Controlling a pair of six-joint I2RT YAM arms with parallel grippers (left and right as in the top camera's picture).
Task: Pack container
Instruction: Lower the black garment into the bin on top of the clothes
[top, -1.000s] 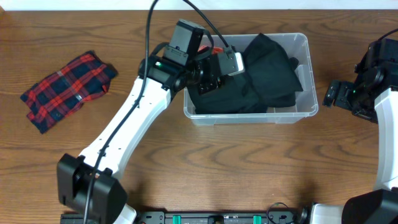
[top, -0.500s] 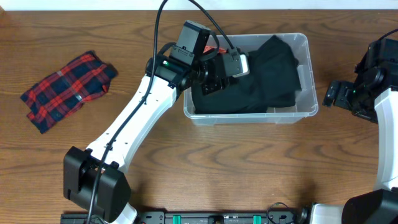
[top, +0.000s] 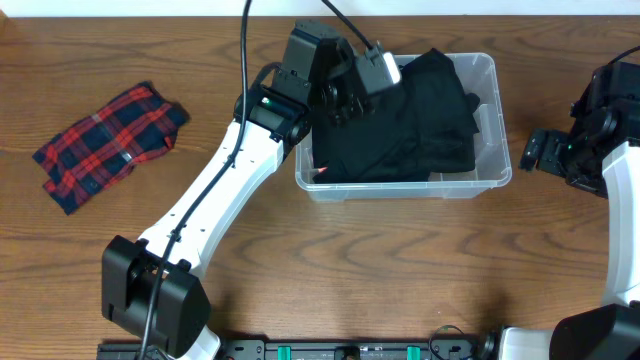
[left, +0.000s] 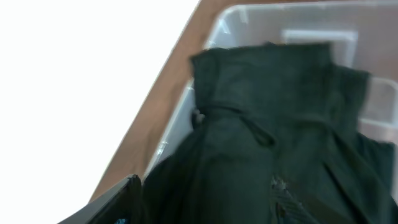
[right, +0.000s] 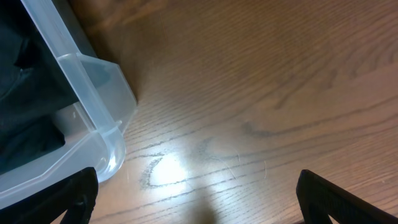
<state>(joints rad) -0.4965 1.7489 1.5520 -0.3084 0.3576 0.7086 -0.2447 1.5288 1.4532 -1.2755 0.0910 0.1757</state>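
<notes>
The worktop (top: 400, 270) is brown wood, its grain running left to right. 2 things lie directly on it. A clear plastic container (top: 400, 188) sits toward the back, right of centre, its long side parallel to the front edge. A crumpled red and blue plaid cloth (top: 110, 145) lies well apart from it on the left. Light glares off the bare wood just beside one corner of the container.
</notes>
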